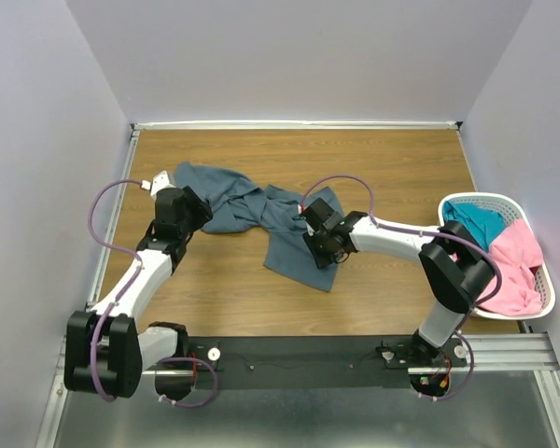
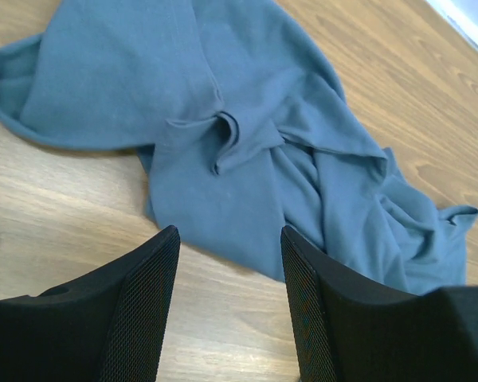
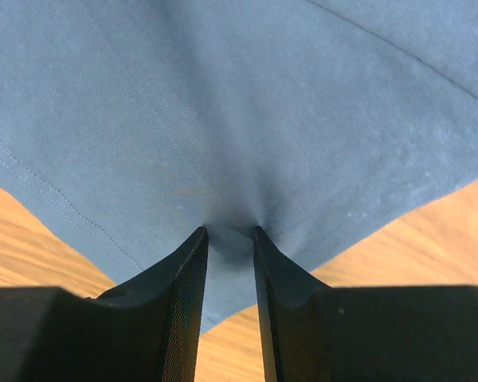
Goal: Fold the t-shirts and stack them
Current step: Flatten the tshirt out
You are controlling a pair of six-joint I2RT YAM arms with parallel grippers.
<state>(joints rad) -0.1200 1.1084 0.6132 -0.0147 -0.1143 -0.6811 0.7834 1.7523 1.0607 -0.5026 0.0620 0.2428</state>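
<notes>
Where the blue-grey shirt (image 1: 252,210) lies crumpled on the table (image 1: 392,177), it runs as a twisted band from the far left toward the centre, with a flatter panel spread at its right end. In the left wrist view the shirt (image 2: 247,159) shows folds and a bunched ridge near its middle.

Left gripper (image 1: 191,203): at the left end of the shirt. Its fingers (image 2: 143,302) stand apart, with bare wood and the near hem visible between them; nothing is held.

Right gripper (image 1: 317,233): over the right panel of the shirt. In the right wrist view the gripper (image 3: 229,232) has its fingers close together, clamped on a pinch of the cloth (image 3: 239,103), which puckers toward the tips.

Basket (image 1: 504,198): at the right edge of the table, well apart from the blue-grey shirt. It holds the teal shirt (image 1: 476,222) at the far side and the pink shirt (image 1: 515,261) at the near side, the pink one draped over the rim.
</notes>
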